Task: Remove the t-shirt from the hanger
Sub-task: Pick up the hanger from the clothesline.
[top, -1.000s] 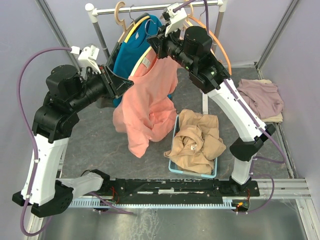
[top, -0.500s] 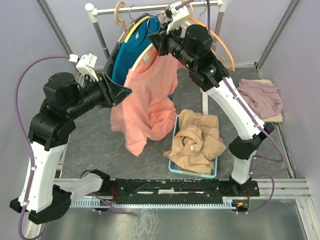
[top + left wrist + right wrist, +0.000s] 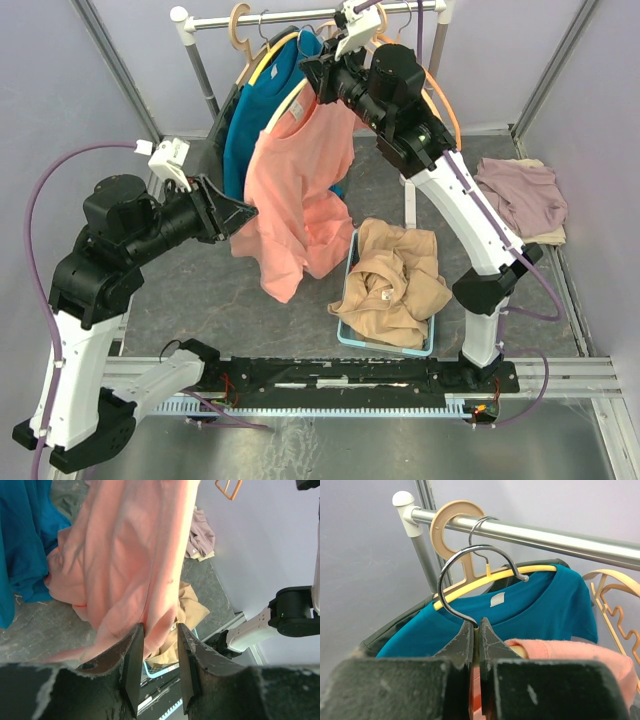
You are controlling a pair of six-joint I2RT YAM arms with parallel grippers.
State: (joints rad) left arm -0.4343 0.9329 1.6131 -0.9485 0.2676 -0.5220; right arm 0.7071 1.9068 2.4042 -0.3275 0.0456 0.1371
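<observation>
Soft, even light throughout; highlights glint on the curved chrome hanger hook [image 3: 440,582] and silver metal rail [image 3: 545,537]; close foregrounds blur.

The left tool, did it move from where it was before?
Yes. In the top view, the left tool has pulled back toward the robot's own side, ending up farther from the clothes rail.

Two robot arms: left arm [image 3: 90,290], right arm [image 3: 470,220]. One clothes rail [image 3: 290,18] at the far edge of the table [image 3: 180,290]. Three hanging shirts: pink t-shirt [image 3: 300,190], teal shirt [image 3: 248,120], dark shirt. At least five hangers, including wooden hanger [image 3: 452,522], yellow hanger [image 3: 545,570], metal-hooked hanger [image 3: 441,587], orange hanger [image 3: 455,112]. One basket [image 3: 385,346] holding one tan garment [image 3: 395,285]. One mauve pile [image 3: 520,195] at the right edge.
</observation>
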